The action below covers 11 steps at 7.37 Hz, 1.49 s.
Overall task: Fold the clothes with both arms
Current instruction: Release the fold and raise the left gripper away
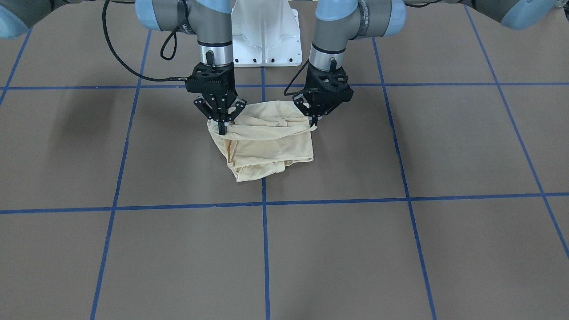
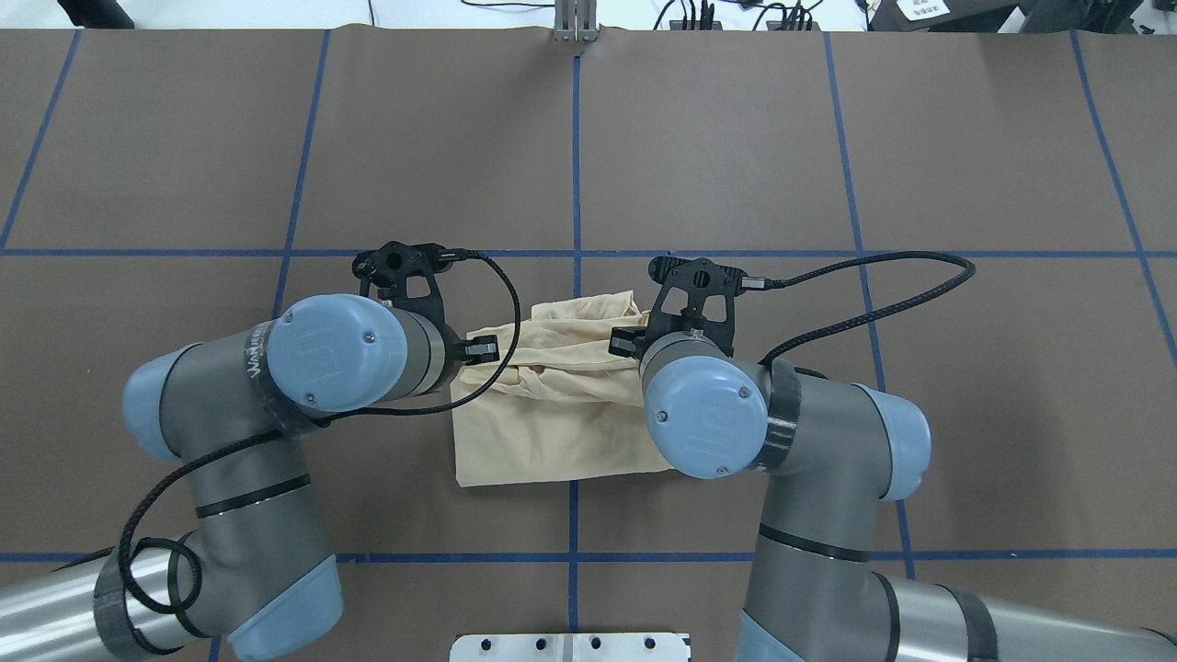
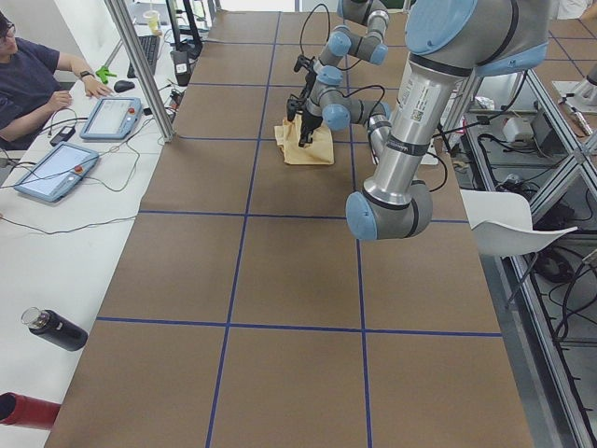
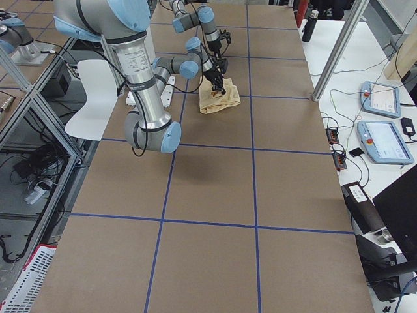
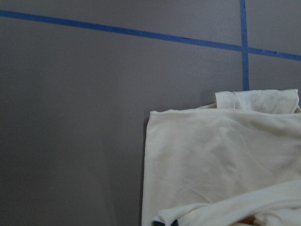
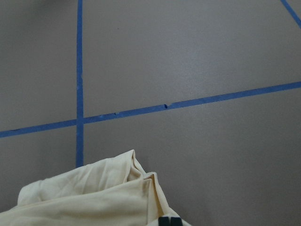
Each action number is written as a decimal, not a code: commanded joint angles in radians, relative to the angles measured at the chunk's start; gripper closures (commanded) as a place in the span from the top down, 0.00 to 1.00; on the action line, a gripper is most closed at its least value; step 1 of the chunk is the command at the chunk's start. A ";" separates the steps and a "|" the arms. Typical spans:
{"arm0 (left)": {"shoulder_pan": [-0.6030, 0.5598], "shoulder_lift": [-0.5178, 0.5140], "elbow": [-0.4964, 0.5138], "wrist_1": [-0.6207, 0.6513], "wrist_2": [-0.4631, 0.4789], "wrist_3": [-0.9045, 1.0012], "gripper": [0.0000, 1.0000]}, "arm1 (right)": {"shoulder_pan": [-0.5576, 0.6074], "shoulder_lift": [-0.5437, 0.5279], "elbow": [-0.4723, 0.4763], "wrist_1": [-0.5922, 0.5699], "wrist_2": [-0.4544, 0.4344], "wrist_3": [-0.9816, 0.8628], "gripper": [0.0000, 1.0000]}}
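Note:
The pale cream-yellow shirt (image 1: 266, 149) lies bunched and partly folded on the brown table, just in front of the robot's base. Its print is hidden. My right gripper (image 1: 222, 129) is shut on the shirt's edge on the view's left, fingers pinched into the cloth. My left gripper (image 1: 314, 123) is shut on the opposite edge, and a twisted band of fabric runs between the two. From overhead, the shirt (image 2: 552, 441) sits between the left gripper (image 2: 483, 350) and the right gripper (image 2: 625, 342). Both wrist views show only a corner of the shirt (image 5: 211, 150) (image 6: 94, 197).
Blue tape lines (image 1: 264, 204) divide the brown table into squares. The white pedestal base (image 1: 266, 35) stands right behind the shirt. A person (image 3: 37, 75) sits at a side desk with tablets. A white chair (image 4: 91, 98) stands beside the table.

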 commanded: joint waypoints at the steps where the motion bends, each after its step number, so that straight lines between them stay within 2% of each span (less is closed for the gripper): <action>1: -0.029 -0.020 0.088 -0.073 0.000 0.039 0.00 | 0.021 0.078 -0.109 0.003 0.002 -0.001 0.00; 2: -0.042 -0.020 0.108 -0.095 0.000 0.053 0.00 | 0.030 0.080 -0.119 0.003 0.002 -0.003 0.00; 3: -0.057 -0.020 0.110 -0.097 -0.001 0.078 0.61 | 0.055 0.079 -0.123 0.002 0.030 -0.007 0.62; 4: -0.068 -0.017 0.107 -0.116 -0.001 0.149 1.00 | 0.088 0.085 -0.116 0.005 0.111 -0.105 1.00; 6: -0.152 -0.011 0.095 -0.132 -0.058 0.310 1.00 | 0.164 0.085 -0.064 0.000 0.289 -0.176 1.00; 7: -0.210 0.012 0.090 -0.133 -0.149 0.439 1.00 | 0.155 0.091 -0.047 -0.003 0.292 -0.178 1.00; 8: -0.247 0.047 0.072 -0.136 -0.167 0.545 1.00 | 0.096 0.105 -0.051 -0.009 0.272 -0.169 1.00; 9: -0.255 0.067 0.069 -0.153 -0.167 0.558 1.00 | 0.042 0.114 -0.069 -0.012 0.237 -0.167 1.00; 10: -0.255 0.072 0.069 -0.166 -0.167 0.555 1.00 | 0.017 0.140 -0.118 -0.018 0.236 -0.168 1.00; 11: -0.255 0.071 0.069 -0.166 -0.165 0.549 1.00 | 0.011 0.216 -0.210 -0.059 0.247 -0.184 1.00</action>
